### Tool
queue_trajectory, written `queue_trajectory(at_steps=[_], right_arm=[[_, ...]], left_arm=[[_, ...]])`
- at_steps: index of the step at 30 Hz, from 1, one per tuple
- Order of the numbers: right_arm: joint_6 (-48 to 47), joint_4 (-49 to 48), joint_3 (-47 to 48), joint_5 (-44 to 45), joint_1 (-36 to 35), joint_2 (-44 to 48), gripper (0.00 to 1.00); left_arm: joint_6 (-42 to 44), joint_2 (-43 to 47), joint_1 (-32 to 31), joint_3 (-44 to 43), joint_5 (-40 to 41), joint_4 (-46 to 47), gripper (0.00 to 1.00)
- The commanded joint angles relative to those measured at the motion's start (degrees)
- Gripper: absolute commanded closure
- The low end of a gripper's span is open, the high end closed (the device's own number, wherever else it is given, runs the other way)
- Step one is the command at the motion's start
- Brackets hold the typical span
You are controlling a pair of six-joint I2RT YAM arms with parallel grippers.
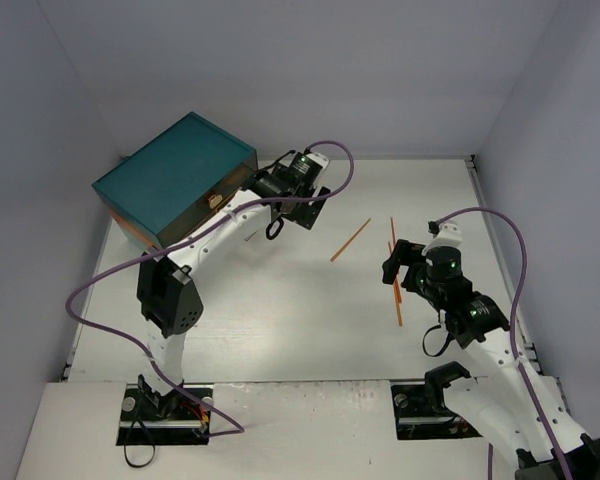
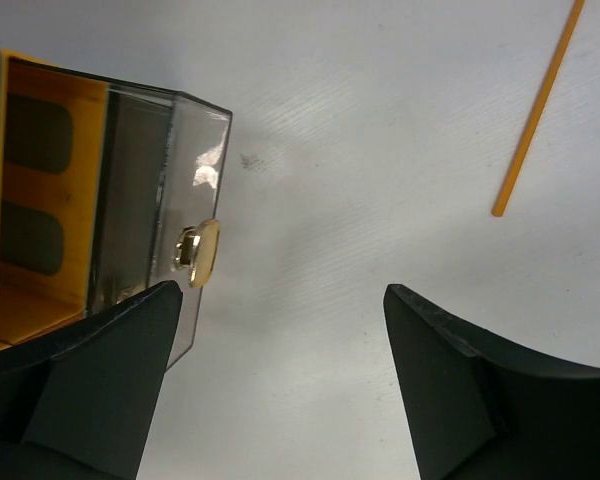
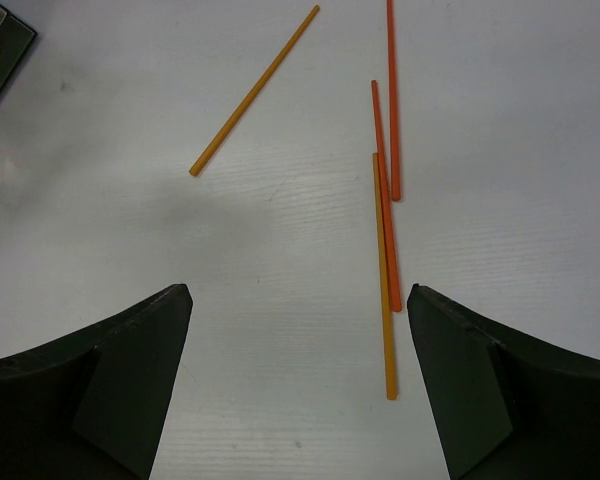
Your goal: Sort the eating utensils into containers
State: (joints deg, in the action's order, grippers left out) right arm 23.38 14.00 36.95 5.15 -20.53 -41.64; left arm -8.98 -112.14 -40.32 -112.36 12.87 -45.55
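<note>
Gaping wide, both empty: left claw beside drawer knob, right claw above chopsticks.

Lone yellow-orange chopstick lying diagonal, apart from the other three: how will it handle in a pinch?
The chopstick looks thin and straight, so probably stiff and light. Flat on the smooth table, it may skid or pivot if nudged off-centre. Its low profile likely makes pinching slippy.

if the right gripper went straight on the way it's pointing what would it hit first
Probably the bare table: the right gripper is open with nothing between its jaws. The yellow-orange chopstick lies close to one finger's path and might be brushed; depth is unclear.
</note>
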Motion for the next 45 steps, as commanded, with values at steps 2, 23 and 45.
queue_trajectory(at_steps=[2,23,45], right_arm=[[-1.06,-2.31,2.43,-0.18,0.36,-1.42,0.13],[0.26,-2.31,1.56,-2.34,0.41,-0.45,0.13],[2.27,-2.39,2.54,0.3,0.41,-9.67,0.17]], left_arm=[[2.83,3.29,1.25,-3.74,5.01,-0.28,0.19],[-3.72,-6.04,4.47,-8.01,-17.97,-7.54,0.19],[-4.56,4.25,0.07,-8.87,-5.29,-7.54,0.19]])
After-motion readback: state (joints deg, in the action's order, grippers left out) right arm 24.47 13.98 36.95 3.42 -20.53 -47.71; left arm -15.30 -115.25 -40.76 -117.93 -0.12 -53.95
